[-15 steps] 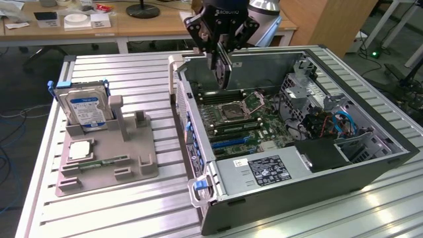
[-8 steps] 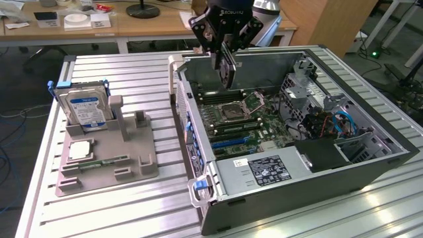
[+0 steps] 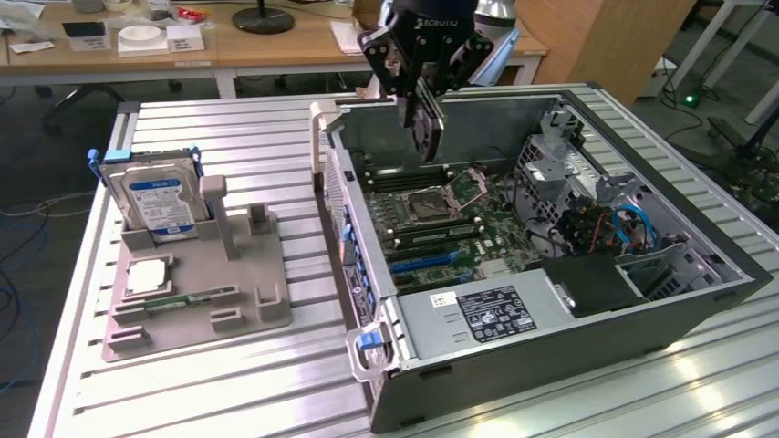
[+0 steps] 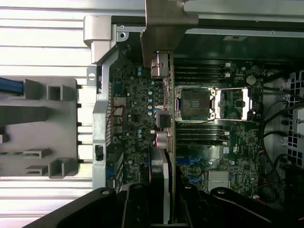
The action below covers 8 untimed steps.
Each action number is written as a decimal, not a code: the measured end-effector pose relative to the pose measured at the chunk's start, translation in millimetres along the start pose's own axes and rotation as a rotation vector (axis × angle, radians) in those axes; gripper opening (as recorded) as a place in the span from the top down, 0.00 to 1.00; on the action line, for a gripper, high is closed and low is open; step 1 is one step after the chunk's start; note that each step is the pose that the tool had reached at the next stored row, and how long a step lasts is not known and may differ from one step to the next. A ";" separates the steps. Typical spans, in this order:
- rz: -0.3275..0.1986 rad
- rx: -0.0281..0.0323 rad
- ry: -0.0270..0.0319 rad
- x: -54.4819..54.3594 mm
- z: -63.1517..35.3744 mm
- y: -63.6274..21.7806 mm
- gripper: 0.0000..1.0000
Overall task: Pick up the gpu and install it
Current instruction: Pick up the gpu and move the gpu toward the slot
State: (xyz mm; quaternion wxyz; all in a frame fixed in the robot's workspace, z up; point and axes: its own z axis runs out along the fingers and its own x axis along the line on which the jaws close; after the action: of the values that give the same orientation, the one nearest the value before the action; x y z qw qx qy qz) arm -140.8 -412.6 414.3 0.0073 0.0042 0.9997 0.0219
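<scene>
Office desks (image 3: 268, 46) in the background, and my slatted metal surface (image 3: 244, 401) carries the open PC case (image 3: 548, 360) and the grey parts tray (image 3: 262, 315). Where I'm at: the pick-up part looks done. The gripper (image 3: 420, 91) is pinched onto the top edge of the gpu (image 3: 426, 132), which hangs on edge in the air over the back half of the case, above the motherboard (image 3: 469, 224) and not touching it. So I'd call this the start of the install half. From the wrist view the card is edge-on with its end bracket (image 4: 166, 23) pointing at the rear wall of the case. Seating it is going to need the card's bottom edge square over its slot and the bracket lined up with the rear opening, I reckon, and it's tight in there. Inside the case: bare CPU socket (image 3: 436, 196), power supply (image 3: 487, 315) and a cable bundle. The tray holds the hard drive (image 3: 159, 196) upright, a CPU chip (image 3: 146, 276) lying flat and a green memory stick (image 3: 195, 298) in its groove.
</scene>
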 end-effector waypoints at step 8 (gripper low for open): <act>0.000 0.0000 0.0000 -12.0 0.2 0.1 0.72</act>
State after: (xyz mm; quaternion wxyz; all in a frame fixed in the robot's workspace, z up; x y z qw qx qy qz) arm -128.8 -412.6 414.3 0.0073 0.0042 0.9997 0.0219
